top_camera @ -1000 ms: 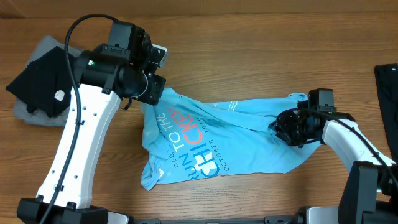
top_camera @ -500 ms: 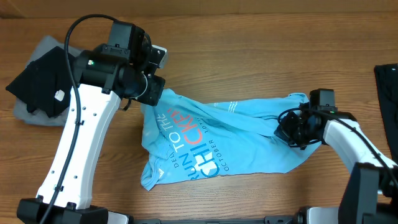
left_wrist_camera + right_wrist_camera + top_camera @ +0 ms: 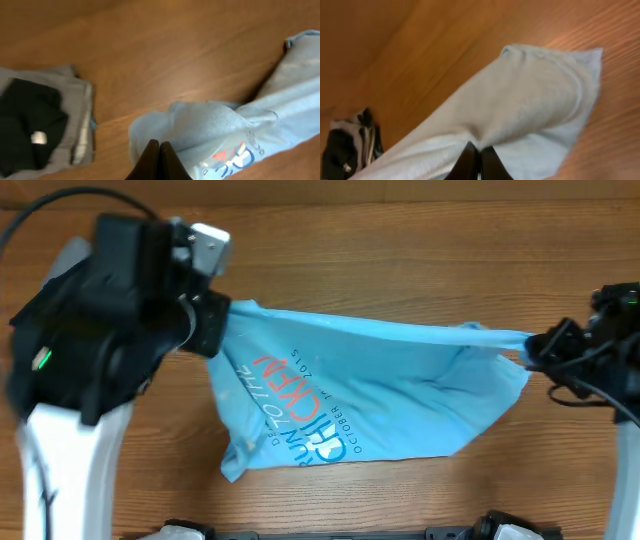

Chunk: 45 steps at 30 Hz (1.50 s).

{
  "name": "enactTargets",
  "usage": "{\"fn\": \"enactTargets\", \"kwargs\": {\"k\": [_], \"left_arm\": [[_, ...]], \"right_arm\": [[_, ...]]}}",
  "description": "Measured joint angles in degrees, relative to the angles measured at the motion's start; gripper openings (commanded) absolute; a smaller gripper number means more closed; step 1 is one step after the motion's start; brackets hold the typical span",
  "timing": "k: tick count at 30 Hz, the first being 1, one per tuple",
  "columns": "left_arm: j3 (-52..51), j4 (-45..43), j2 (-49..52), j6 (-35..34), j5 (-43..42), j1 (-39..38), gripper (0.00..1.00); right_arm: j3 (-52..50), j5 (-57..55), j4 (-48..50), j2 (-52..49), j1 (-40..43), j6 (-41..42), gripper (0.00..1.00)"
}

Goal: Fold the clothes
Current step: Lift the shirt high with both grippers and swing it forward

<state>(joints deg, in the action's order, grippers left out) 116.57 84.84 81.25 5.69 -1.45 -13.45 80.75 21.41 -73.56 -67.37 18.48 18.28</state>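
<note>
Wood table. Blue T-shirt mid-table, top edge stretched taut between jaws, lower part slack, lettering facing up. Left jaws clamped on shirt's left corner. Right jaws clamped on its right corner. Grey-black clothes pile at far left, apart from shirt

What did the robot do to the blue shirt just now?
The right pincer shut on the T-shirt and pulled it to the right. The left pincer lifted and drew left, so the T-shirt is now stretched out between them. The left pincer kept its grip the whole time.
</note>
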Motion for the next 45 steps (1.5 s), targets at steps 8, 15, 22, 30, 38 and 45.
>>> {"fn": "enactTargets", "kwargs": {"k": [8, 15, 22, 30, 38, 45], "left_arm": [[2.4, -0.3, -13.4, -2.6, 6.1, -0.1, 0.04], [6.3, -4.7, -24.9, -3.5, 9.6, -0.1, 0.04], [5.9, -6.4, -20.6, -3.7, 10.5, -0.1, 0.04], [6.2, -28.4, 6.4, 2.2, 10.3, -0.1, 0.04], [27.1, -28.5, 17.0, 9.1, 9.5, -0.1, 0.04], [36.2, -14.6, 9.0, 11.0, 8.1, -0.8, 0.04]], "right_arm": [[20.9, 0.3, -13.7, 4.0, 0.2, -2.3, 0.04], [37.7, 0.9, -16.9, 6.1, 0.2, -1.8, 0.04], [39.1, 1.2, -16.5, 2.6, 0.2, -1.0, 0.04], [38.8, 8.2, 9.4, -17.3, 0.3, 1.4, 0.04], [41.7, 18.5, 19.6, -23.8, 5.4, 4.4, 0.04], [45.4, 22.3, 12.3, -20.0, 9.4, 2.2, 0.04]]}}
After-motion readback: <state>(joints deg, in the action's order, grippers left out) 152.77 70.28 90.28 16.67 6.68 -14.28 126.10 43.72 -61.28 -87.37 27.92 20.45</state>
